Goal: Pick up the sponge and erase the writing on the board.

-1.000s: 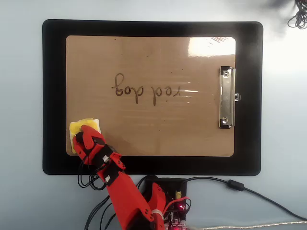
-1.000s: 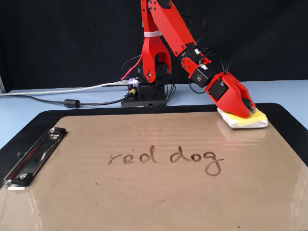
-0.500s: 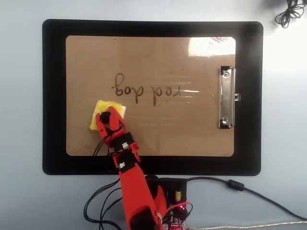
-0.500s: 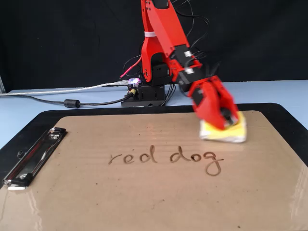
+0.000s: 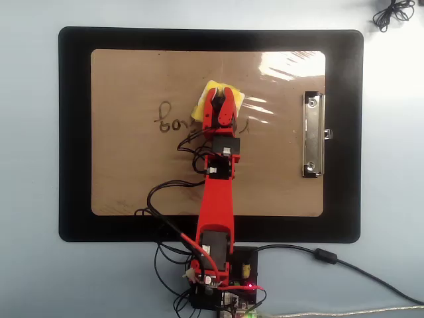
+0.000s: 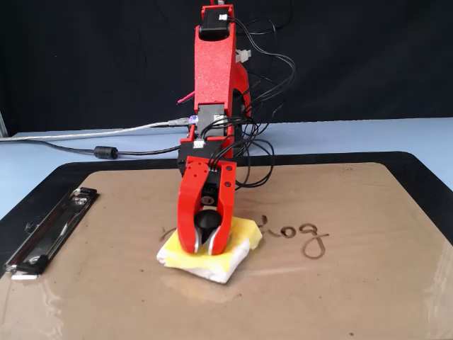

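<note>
Black cloth hangs behind my table, and a black mat [image 5: 76, 132] lies under the board [image 5: 132, 179]. My gripper [image 6: 203, 249] has its two red fingers [image 6: 221, 212] clamped on the sponge [image 6: 205, 261], which sits flat on the board, right on top of the writing [image 6: 301, 235]. From above, the sponge [image 5: 215, 93] covers the word nearer the metal clip [image 5: 313, 136]. The letters on the far side from the clip still show.

I think I should keep pressing down softly and slide away from the clip, over those letters. If I push too hard, the sponge could slip out.

I count one sponge, one board, one clip, one arm, and one word still showing.
</note>
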`<action>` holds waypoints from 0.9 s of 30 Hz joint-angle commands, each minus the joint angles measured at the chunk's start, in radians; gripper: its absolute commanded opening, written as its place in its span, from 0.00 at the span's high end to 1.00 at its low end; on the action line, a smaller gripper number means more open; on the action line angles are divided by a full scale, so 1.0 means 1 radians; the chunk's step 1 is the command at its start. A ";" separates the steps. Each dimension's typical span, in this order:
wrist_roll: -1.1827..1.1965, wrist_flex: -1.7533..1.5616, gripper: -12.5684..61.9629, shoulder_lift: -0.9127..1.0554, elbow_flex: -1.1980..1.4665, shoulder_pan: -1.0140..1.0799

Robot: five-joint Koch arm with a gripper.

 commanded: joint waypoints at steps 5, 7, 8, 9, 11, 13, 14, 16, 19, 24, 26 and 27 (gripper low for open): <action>0.054 -0.051 0.94 0.135 0.216 0.181; 0.063 -0.054 0.94 0.084 0.178 0.193; 0.061 -0.054 0.94 0.029 0.095 0.192; 0.061 -0.054 0.94 -0.048 0.003 0.192; 0.060 -0.054 0.94 -0.225 -0.187 0.187; 0.058 -0.054 0.94 -0.238 -0.210 0.184; 0.058 -0.057 0.94 -0.195 -0.129 0.183; 0.057 -0.075 0.94 -0.023 0.104 0.181; 0.049 -0.118 0.94 0.204 0.364 0.175; -0.049 -0.110 0.94 0.000 0.087 0.051; -0.060 -0.110 0.94 -0.186 -0.149 0.046; -0.064 -0.107 0.94 -0.210 -0.190 0.040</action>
